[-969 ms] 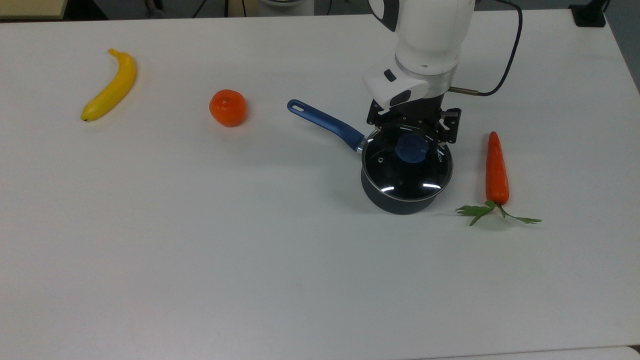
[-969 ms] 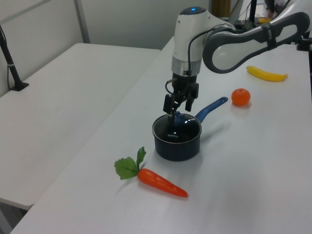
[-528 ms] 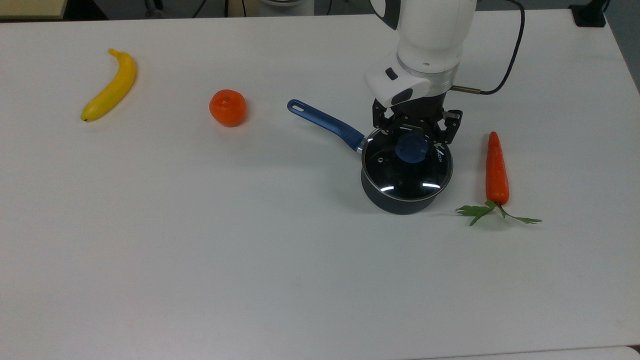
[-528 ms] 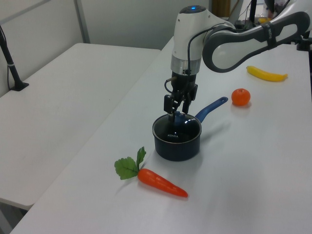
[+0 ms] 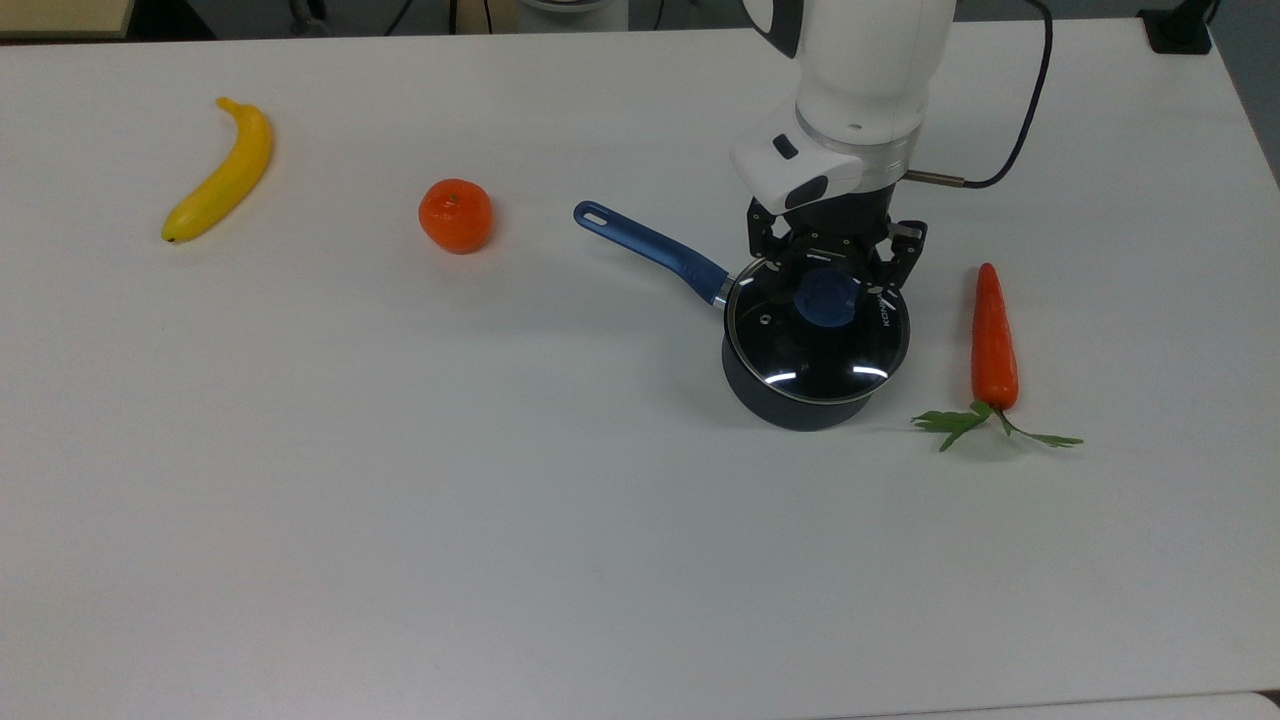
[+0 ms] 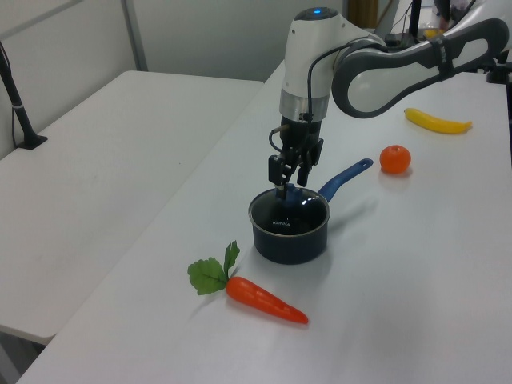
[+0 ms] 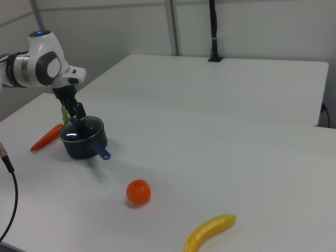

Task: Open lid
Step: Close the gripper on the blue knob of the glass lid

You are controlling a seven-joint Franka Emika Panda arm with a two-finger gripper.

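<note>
The hand (image 5: 828,268) hangs straight down over the lid (image 5: 817,340), its 2 fingers open at the lid's blue knob (image 5: 826,297). The lid sits on the dark saucepan (image 5: 790,405), whose blue handle (image 5: 650,247) points toward the top view's left. On the white surface (image 5: 500,500), a carrot (image 5: 994,340) lies near the pan on the top view's right, while an orange (image 5: 455,215) and a banana (image 5: 221,173) lie well apart on the top view's left.

white lettering on the lid (image 5: 850,352) glass, reading KONKA
</note>
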